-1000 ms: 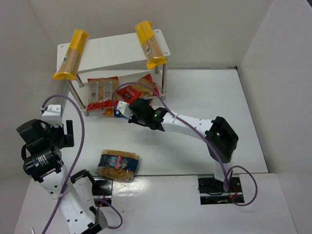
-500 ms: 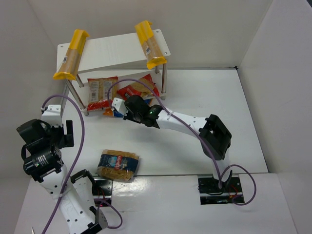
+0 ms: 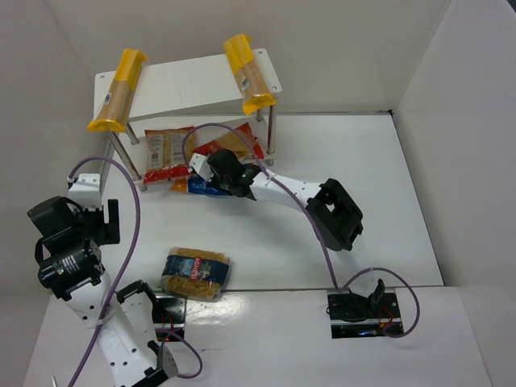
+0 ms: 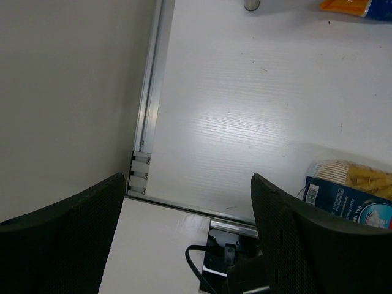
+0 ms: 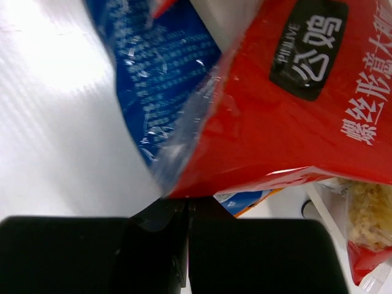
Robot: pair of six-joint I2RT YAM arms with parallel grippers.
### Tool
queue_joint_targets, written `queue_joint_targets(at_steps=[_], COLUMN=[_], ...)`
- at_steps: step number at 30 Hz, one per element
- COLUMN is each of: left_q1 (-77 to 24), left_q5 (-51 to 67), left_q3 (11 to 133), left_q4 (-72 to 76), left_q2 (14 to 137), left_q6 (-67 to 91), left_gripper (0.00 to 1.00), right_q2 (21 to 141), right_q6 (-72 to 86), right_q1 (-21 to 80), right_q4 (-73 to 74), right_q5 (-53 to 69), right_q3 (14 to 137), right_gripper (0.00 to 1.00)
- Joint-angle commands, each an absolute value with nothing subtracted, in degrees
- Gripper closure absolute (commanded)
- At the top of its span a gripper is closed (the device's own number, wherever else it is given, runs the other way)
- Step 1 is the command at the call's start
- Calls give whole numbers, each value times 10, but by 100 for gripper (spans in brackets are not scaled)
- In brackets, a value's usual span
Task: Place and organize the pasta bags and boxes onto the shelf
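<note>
Since both pasta boxes (image 3: 117, 90) already lie on the top board of the shelf (image 3: 185, 81), one at each end with yellow ends overhanging the front, I judge the bags to be the step in hand.

Top view. Count: boxes, two; bags, four (two red, two blue). First red bag (image 3: 168, 153) lies flat under the top board, left side. Second red bag (image 3: 235, 145) sits just right of it, tilted, with the right claw (image 3: 201, 165) at its near edge. First blue bag (image 3: 203, 188) pokes out at the shelf's front, partly beneath that red one. I cannot tell whether it rests on the lower board or on the surface (image 3: 339, 161). Second blue bag (image 3: 196, 274) lies alone on the surface, well apart from the shelf.

Left wrist view. Left claw (image 4: 187, 184) is spread wide, nothing between its fingers. The second blue bag shows at lower right.

Right wrist view. Right claw is pressed together, pinching the clear seam at the second red bag's lower corner, as far as I can see. The first blue bag lies behind it.

Judgement: next I need to seat this red bag flat and square beside the first. Both blue bags remain to be shelved.
</note>
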State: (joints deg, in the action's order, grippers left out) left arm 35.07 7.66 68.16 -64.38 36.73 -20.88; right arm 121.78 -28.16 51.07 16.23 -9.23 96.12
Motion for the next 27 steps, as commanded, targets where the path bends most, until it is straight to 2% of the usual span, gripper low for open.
queue_joint_targets(at_steps=[1,27], left_q1=[354,354], left_q5=[67,46], left_q3=[698,708], left_q4=[-640,-635], left_q2=[376,387], left_q6=[-213,-213], left_gripper=[12,12], right_q2=[1221,1343], right_q6=[-281,-268], right_q1=[498,492], right_q4=[111,68], right_q5=[-92,-135], right_q3=[1003,1164], right_gripper=[100,100])
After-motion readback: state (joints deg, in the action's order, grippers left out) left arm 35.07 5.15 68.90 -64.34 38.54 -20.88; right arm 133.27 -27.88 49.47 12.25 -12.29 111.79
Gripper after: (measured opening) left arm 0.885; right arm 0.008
